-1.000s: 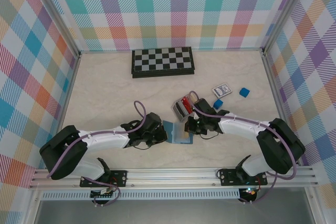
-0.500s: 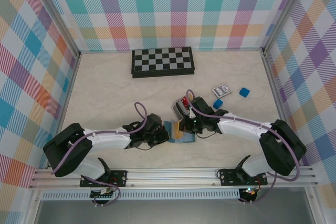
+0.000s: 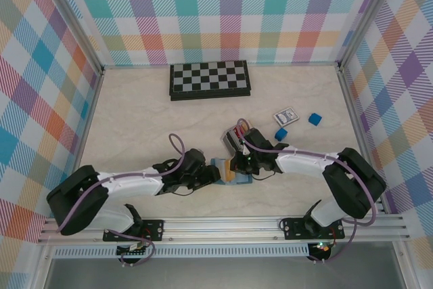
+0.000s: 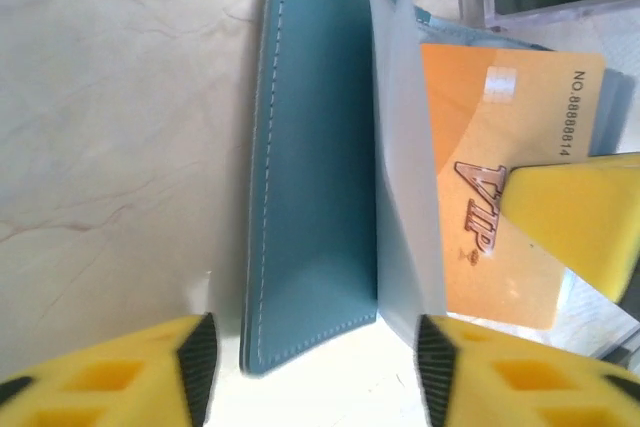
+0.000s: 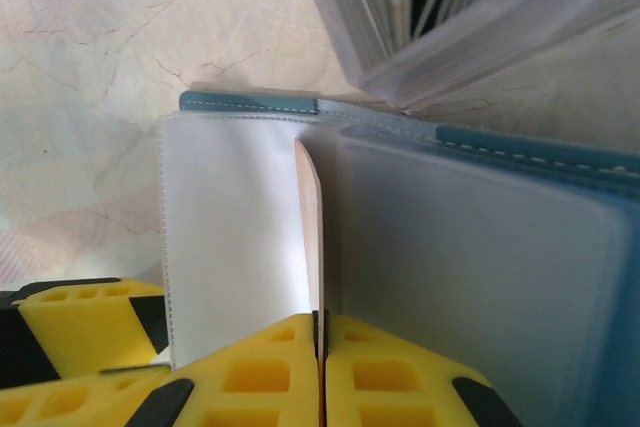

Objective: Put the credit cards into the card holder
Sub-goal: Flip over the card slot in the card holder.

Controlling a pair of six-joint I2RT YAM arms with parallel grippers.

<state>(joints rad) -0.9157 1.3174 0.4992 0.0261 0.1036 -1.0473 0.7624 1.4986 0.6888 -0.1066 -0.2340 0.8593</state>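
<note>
The teal card holder (image 3: 220, 167) lies open on the table between the two arms; its cover (image 4: 310, 197) is flat and a clear pocket page (image 4: 400, 147) stands up from it. My left gripper (image 4: 315, 372) is open, its fingers on either side of the holder's near edge without touching it. My right gripper (image 5: 320, 332) is shut on an orange credit card (image 4: 500, 197) marked VIP. That card (image 5: 310, 237) shows edge-on, upright, between two clear pocket pages (image 5: 230, 237) of the holder (image 5: 540, 147). From above the card (image 3: 231, 176) sits over the holder's middle.
A grey open box (image 3: 231, 140) with more cards stands just behind the holder, its clear wall (image 5: 470, 7) close to the right gripper. Further back lie a chessboard (image 3: 210, 80), a dark patterned card (image 3: 285, 116) and two blue cubes (image 3: 314, 119) (image 3: 281, 134).
My left gripper has opened and let go of the holder. My right gripper has carried the orange card left into the open holder.
</note>
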